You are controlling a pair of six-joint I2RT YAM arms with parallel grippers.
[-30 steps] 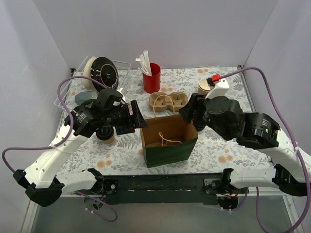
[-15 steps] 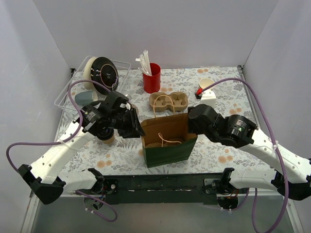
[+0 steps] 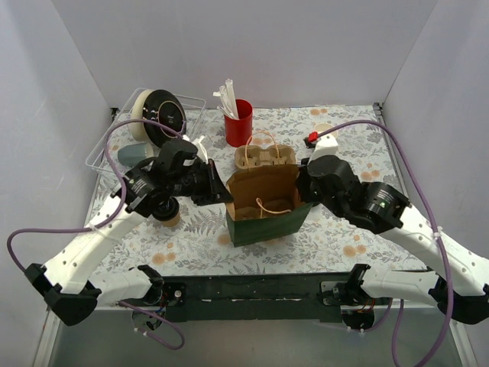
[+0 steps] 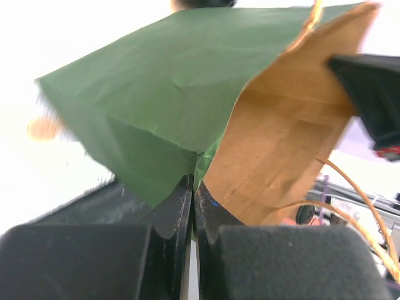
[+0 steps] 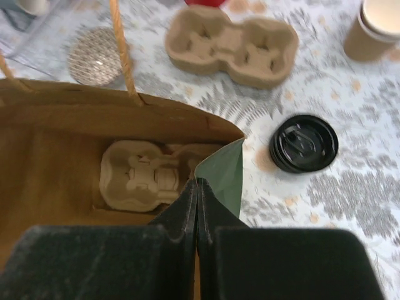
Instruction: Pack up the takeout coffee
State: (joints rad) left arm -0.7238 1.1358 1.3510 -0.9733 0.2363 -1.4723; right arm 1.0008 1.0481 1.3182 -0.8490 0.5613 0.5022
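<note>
The green paper bag [image 3: 263, 222] stands open in the middle of the table, brown inside [image 5: 59, 134], with a cardboard cup carrier [image 5: 149, 175] on its floor. My left gripper [image 3: 226, 194] is shut on the bag's left rim [image 4: 199, 164]. My right gripper [image 3: 302, 191] is shut on its right rim, where a green corner [image 5: 222, 172] folds out at the jaw tips. The takeout coffee [image 3: 170, 221], a brown cup with a dark top, stands left of the bag, half hidden under my left arm.
A second cup carrier [image 3: 263, 157] lies just behind the bag. A loose black lid [image 5: 304, 143] lies right of the bag, and a lidless tan cup [image 5: 373, 28] stands beyond it. At the back are a red straw holder [image 3: 238, 124] and a white wire dish rack.
Both grippers have closed on the bag's opposite rims. The bag has shifted toward the back of the table and its far handle still stands up.
</note>
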